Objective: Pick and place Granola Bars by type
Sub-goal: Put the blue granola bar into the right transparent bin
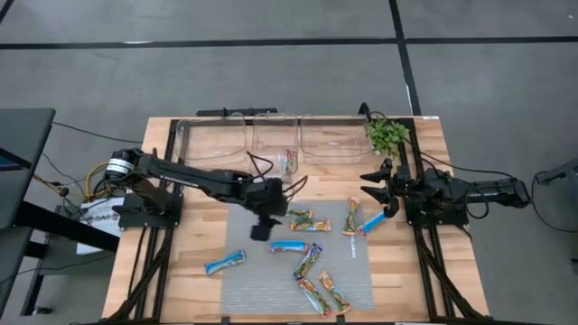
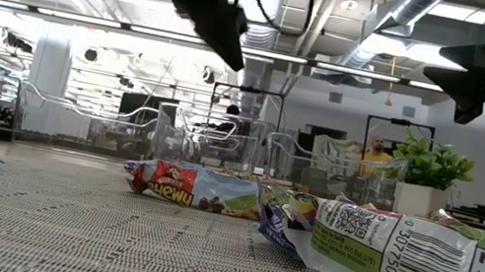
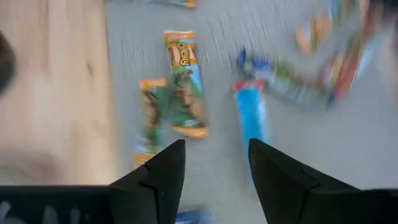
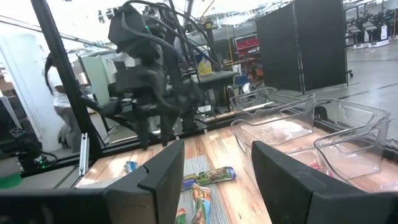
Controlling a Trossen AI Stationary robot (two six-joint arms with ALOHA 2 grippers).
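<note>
Left claw (open) above bars

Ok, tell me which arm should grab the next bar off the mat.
Probably left: the left hand hangs open above the mat among the granola bars. The right hand waits open near the plant.

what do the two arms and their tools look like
Both arms are dark, jointed and black-cabled. The left arm has a silver motor cap with yellow-orange wires at its base. Each tool, left tool and right tool, has two dark, flat, wedge-shaped fingers.
</note>
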